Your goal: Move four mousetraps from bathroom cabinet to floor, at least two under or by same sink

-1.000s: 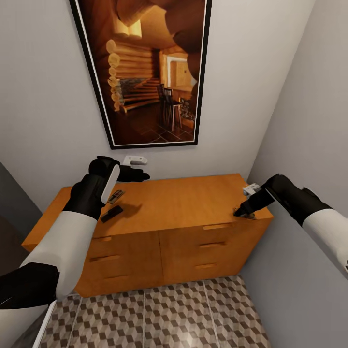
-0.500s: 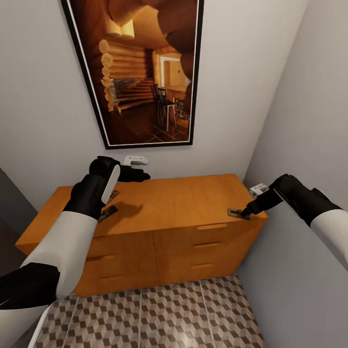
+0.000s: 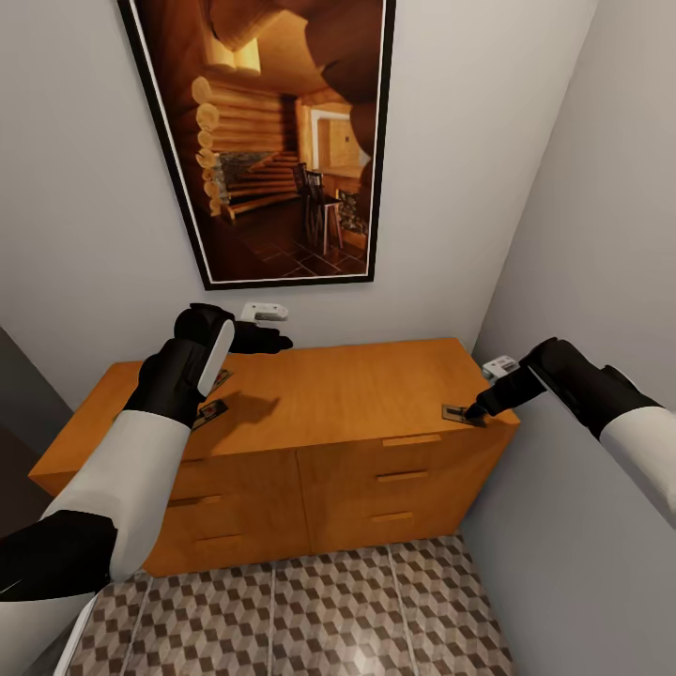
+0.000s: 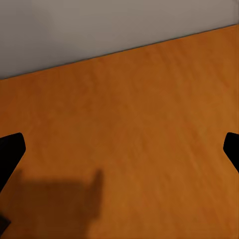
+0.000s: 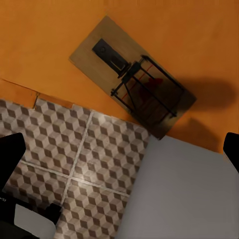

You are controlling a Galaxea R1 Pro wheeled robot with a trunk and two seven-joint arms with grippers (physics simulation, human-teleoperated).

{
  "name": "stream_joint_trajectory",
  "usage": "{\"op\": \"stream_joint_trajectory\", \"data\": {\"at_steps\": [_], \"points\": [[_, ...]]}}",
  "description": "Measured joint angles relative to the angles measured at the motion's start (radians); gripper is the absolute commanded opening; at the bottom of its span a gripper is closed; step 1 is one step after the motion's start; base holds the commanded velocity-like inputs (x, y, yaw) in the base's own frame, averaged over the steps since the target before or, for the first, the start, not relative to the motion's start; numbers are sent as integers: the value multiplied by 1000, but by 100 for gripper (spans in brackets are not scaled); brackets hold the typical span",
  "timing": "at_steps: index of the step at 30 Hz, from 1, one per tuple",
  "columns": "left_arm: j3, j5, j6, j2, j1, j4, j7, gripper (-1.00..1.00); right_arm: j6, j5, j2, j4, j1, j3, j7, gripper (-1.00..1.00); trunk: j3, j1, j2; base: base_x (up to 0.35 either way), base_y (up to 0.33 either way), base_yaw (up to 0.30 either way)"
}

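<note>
Both arms reach forward, white at the upper sleeves and black at forearm and wrist. The left hand point(image 3: 268, 340) points toward 1 o'clock, fingers point(image 4: 11, 152) spread wide. The right hand point(image 3: 472, 411) angles toward 8 o'clock, fingers point(image 5: 10, 154) also wide apart.

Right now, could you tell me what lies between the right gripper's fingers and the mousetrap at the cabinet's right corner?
Nothing: in the right wrist view the right gripper, fingers apart, looks straight at the mousetrap on the cabinet top's corner. The head view agrees.
</note>
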Motion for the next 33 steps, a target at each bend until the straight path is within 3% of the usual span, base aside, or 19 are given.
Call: {"op": "stream_joint_trajectory", "data": {"at_steps": [6, 16, 33], "points": [[0, 0, 0, -1, 1, 0, 0, 100, -50, -6, 9, -2, 0, -18, 1, 100, 0, 0, 0, 0, 0, 0], [-2, 0, 0, -1, 1, 0, 0, 100, -88, -7, 58, 1, 0, -80, 0, 100, 0, 0, 0, 0, 0, 0], [-3, 3, 0, -1, 1, 5, 0, 100, -98, 0, 49, 7, 0, -90, -8, 100, 0, 0, 0, 47, -15, 0]]}}
